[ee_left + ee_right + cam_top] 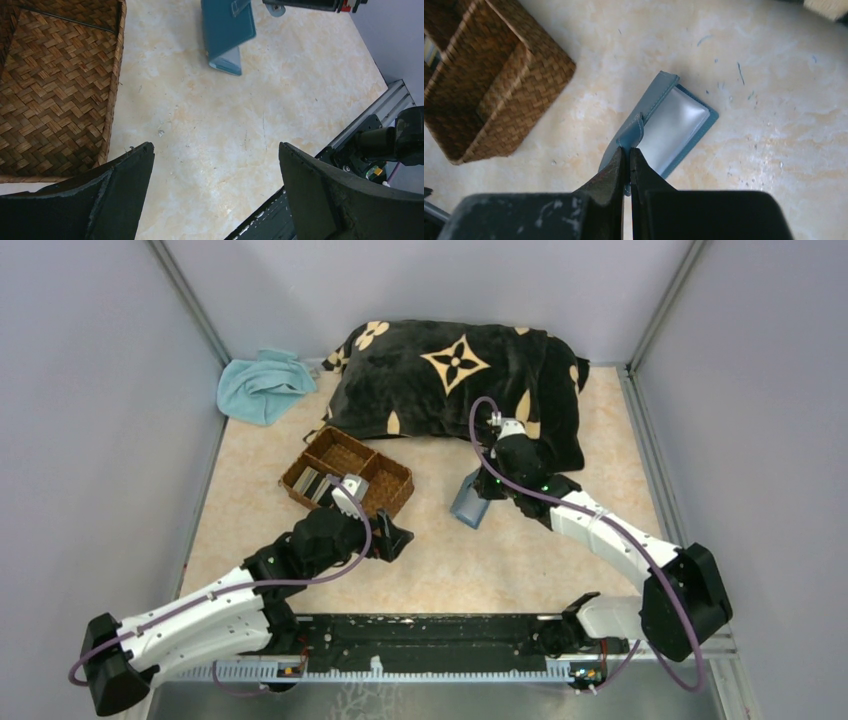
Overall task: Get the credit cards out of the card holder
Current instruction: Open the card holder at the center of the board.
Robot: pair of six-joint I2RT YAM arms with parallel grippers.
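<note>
The card holder (684, 122) is a teal-blue wallet, hanging open with its pale inside showing. My right gripper (629, 150) is shut on its upper flap beside the clasp tab. In the top view the card holder (467, 504) hangs tilted under the right gripper (482, 486), its lower edge above the table. The left wrist view shows the card holder (227, 27) at the top. My left gripper (216, 149) is open over bare table, nothing between its fingers; it is beside the tray (395, 538). Grey and dark credit cards (313, 484) lie in the tray's left compartment.
A brown woven compartment tray (385, 480) stands left of the card holder, seen too as the tray (50, 85) and the tray (489, 85). A black patterned cushion (450, 380) lies at the back, a light blue cloth (262, 385) at the back left. Grey walls enclose the table.
</note>
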